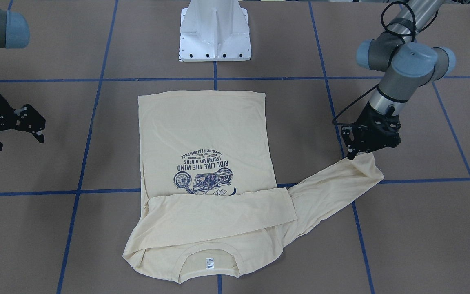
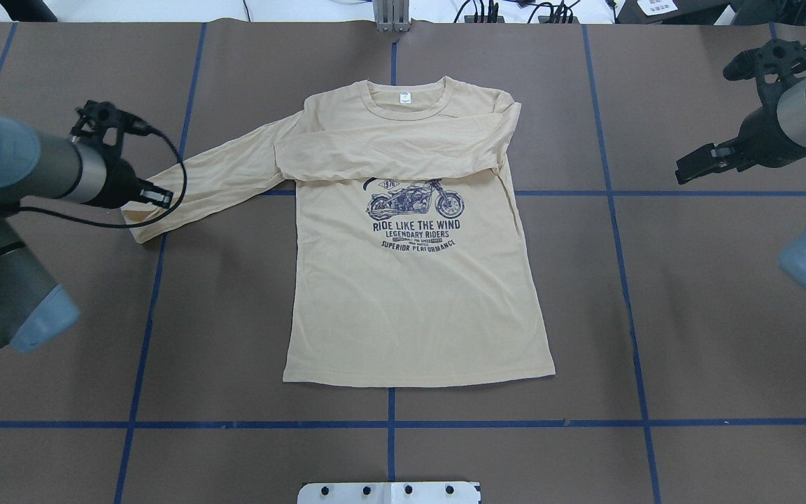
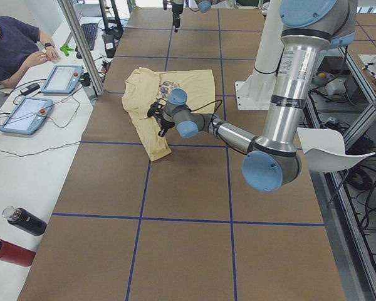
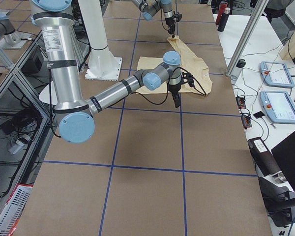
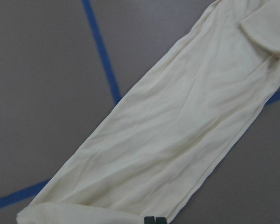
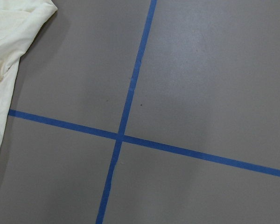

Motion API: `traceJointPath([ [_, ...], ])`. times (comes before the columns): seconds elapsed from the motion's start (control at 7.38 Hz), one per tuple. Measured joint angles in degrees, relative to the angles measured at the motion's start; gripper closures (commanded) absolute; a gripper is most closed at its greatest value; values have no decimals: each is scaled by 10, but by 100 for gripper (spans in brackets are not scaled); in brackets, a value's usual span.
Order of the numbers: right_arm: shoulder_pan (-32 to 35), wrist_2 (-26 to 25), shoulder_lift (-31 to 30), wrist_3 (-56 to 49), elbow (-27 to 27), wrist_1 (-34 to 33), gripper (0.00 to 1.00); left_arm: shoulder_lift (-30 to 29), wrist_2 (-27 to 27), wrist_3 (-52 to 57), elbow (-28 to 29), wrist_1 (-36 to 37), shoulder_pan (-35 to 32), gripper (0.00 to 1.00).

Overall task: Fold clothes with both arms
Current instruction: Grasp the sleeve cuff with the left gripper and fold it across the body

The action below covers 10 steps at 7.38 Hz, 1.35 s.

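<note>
The T-shirt (image 2: 417, 294) looked soft and light, drooping where the left claw (image 1: 353, 154) pinched its sleeve (image 1: 333, 188) end, a good hold, while the right claw (image 1: 18, 141) was spread.

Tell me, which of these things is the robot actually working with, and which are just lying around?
In the job: T-shirt; left claw, shut on its sleeve; right claw, open.
Just lying about: touch tablets, black bottle, red bottle, keyboard, all beside the table.
</note>
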Motion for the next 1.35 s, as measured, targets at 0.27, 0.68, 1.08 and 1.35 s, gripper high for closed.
traceJointPath([
  [0.27,0,0,1,1,0,0,0,-115,-10,-3,0,130,0,100],
  [0.68,0,0,1,1,0,0,0,-283,-22,-60,48,254,2,100],
  [1.08,0,0,1,1,1,0,0,-489,-22,-150,248,295,6,100],
  [1.35,0,0,1,1,1,0,0,-575,-9,-208,378,270,32,100],
])
